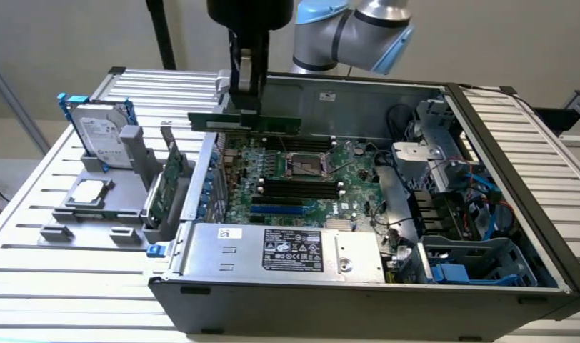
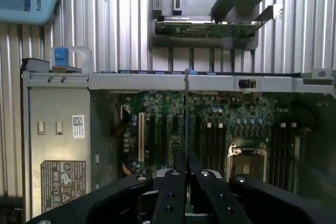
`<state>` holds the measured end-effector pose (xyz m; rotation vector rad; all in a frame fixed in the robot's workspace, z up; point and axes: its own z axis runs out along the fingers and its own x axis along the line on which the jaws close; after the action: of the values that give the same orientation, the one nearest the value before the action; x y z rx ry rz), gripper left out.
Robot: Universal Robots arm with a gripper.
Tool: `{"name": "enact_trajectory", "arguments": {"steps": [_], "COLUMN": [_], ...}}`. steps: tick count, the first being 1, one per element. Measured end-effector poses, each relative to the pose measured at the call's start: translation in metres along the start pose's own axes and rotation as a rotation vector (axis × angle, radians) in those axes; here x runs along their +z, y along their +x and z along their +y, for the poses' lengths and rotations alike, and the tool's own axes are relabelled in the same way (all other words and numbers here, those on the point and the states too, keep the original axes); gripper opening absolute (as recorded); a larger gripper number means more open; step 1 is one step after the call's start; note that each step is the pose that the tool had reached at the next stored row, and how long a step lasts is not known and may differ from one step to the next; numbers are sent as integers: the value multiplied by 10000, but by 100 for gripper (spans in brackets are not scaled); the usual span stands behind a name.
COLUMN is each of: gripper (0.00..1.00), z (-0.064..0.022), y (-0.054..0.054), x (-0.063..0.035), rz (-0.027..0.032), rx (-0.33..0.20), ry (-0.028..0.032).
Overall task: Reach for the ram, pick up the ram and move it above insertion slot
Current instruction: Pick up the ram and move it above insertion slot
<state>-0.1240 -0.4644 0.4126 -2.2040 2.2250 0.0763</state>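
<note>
My gripper [image 1: 247, 113] is shut on the ram [image 1: 245, 123], a long thin green board held level in the air over the middle of the motherboard [image 1: 271, 204], above the open computer case. The black memory slots [image 1: 295, 187] lie lower, beside the CPU socket [image 1: 306, 166]. In the wrist view the ram [image 2: 187, 108] shows edge-on as a thin dark line between my two fingers [image 2: 175, 182]. It hangs over the board just to one side of the memory slots [image 2: 215, 142].
A grey holder outside the case at the exterior view's left carries a green expansion card [image 1: 166, 182], a silver hard drive [image 1: 99, 132] with blue rails and a CPU [image 1: 88, 191]. The power supply [image 1: 290, 250] sits at the case front. Cables and the drive cage [image 1: 461, 207] crowd the case's right.
</note>
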Motion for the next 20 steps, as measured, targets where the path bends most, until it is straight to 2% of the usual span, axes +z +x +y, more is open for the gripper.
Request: {"name": "enact_trajectory", "arguments": {"steps": [12,17,20], "gripper": [13,13,13], "z": [-373,-537,-592], "y": [-319,-467,-553], "x": [47,98,150], "rz": [0,5,8], "rx": [0,0,1], "ry": [0,0,0]}}
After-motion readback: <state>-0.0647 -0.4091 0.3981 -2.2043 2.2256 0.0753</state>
